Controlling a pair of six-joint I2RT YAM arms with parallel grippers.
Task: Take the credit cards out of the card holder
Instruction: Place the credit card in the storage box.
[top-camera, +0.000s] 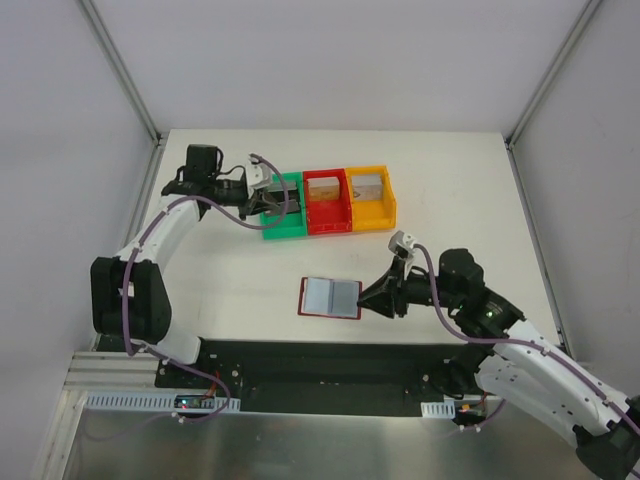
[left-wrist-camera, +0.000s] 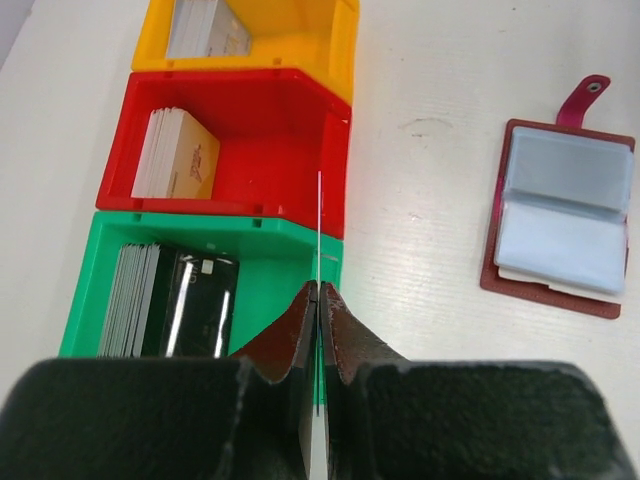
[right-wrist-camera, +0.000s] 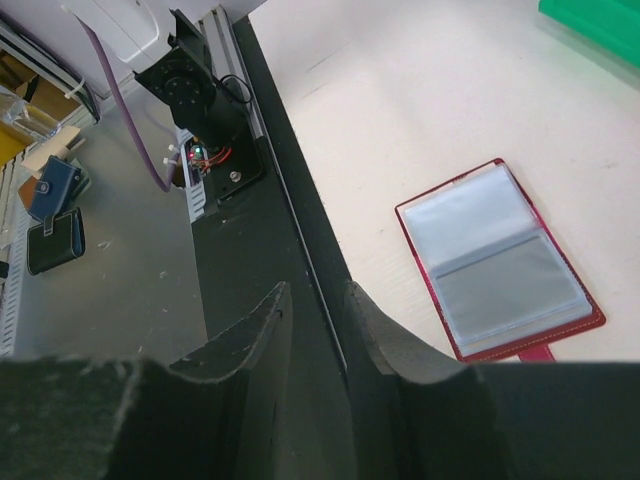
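While holder (top-camera: 330, 297) lies open in top view, long axis left-right, your right gripper (top-camera: 375, 297) sits just right of it, the nearer arm. Left wrist: left gripper (left-wrist-camera: 317, 292) clamps card (left-wrist-camera: 319, 215) edge-on over green bin (left-wrist-camera: 250, 229). Right wrist: jaws slightly parted, empty.

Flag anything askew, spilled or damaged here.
Nothing spilled or damaged. The card holder lies open, a pale edge poking from under its sleeves. The left gripper pinches a thin card edge-on at the green bin.

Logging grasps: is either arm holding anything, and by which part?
Left gripper: jaws shut on a thin card, seen edge-on, pinched at its near end by the green bin. Right gripper is open, empty.
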